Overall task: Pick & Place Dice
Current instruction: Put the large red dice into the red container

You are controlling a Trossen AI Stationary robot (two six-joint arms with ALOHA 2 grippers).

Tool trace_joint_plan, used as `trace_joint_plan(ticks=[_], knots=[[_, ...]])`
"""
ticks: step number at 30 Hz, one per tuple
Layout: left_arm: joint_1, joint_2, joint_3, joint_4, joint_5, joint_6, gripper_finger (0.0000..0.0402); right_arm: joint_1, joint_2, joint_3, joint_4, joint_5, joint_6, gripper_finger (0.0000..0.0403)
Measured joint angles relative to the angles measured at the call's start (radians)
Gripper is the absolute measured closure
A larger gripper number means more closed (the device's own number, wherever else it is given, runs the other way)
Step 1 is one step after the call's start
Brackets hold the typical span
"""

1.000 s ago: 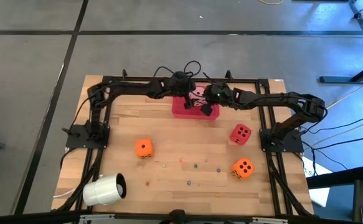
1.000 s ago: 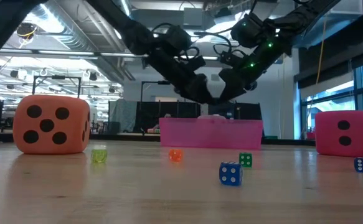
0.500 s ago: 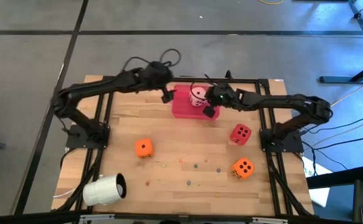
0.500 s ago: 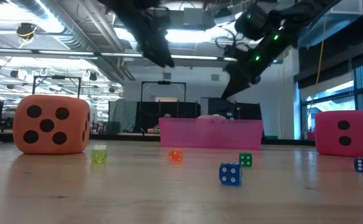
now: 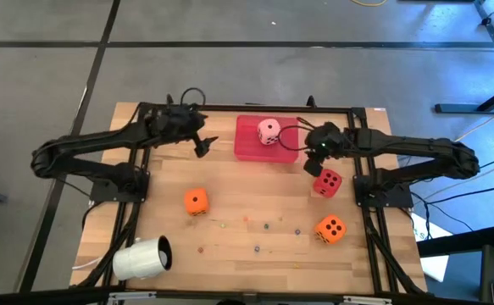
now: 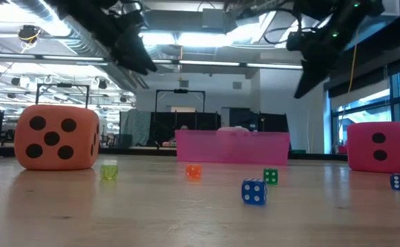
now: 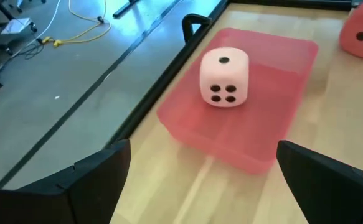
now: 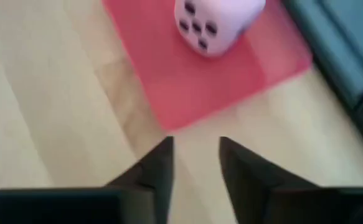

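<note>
Left end effector (image 5: 202, 146) hangs just off the tray's (image 5: 248, 151) near-left side, fingers (image 7: 88, 180) spread wide, nothing between them. Orange die (image 5: 196, 202) sits on the tabletop (image 5: 247, 246) below and slightly left of it, well apart; white cup (image 5: 142, 257) lies on its side farther off toward the front-left corner.

Pink die (image 5: 268, 130) rests inside the tray, between the two end effectors, touching neither.

Right end effector (image 5: 314, 163) hovers just off the tray's right edge, fingers (image 8: 159, 165) parted a little, holding nothing. Red die (image 5: 328, 181) sits just beside it on the tabletop; second orange die (image 5: 330, 228) is farther toward the front.

Step, as judged: one die is placed and both arms are free, so the next pick is up. Red die looks the likeliest target for the right arm: open wider, drop over it, square the fingers to its faces, close, carry to the tray.
</note>
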Motion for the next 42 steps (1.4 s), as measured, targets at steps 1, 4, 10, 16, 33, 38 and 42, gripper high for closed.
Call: trace_joint_plan(ticks=[1, 4, 10, 16, 33, 38, 42], knots=[[-0.002, -0.016, -0.023, 0.015, 0.0, -0.01, 0.0003, 0.007, 0.001, 0.0, -0.019, -0.002, 0.05, 0.0251], [-0.011, -0.055, -0.078, 0.04, -0.001, -0.039, 0.0003, 0.025, 0.006, 0.0, -0.103, -0.003, 0.188, 0.0195], [-0.02, -0.1, -0.122, 0.042, -0.001, -0.042, 0.0003, 0.048, 0.038, 0.0, -0.276, -0.051, 0.321, 0.0096], [-0.02, -0.113, -0.122, 0.042, -0.001, -0.041, 0.0003, 0.058, 0.076, 0.0, -0.299, -0.047, 0.326, 0.0033], [-0.02, -0.115, -0.122, 0.065, -0.001, -0.038, 0.0003, 0.058, 0.079, 0.0, -0.291, -0.077, 0.271, 0.0008], [-0.02, -0.115, -0.122, 0.065, -0.001, -0.038, 0.0003, 0.058, 0.079, 0.0, -0.291, -0.078, 0.27, 0.0004], [-0.02, -0.114, -0.122, 0.064, -0.001, -0.038, 0.0003, 0.058, 0.079, 0.0, -0.291, -0.078, 0.27, 0.0003]])
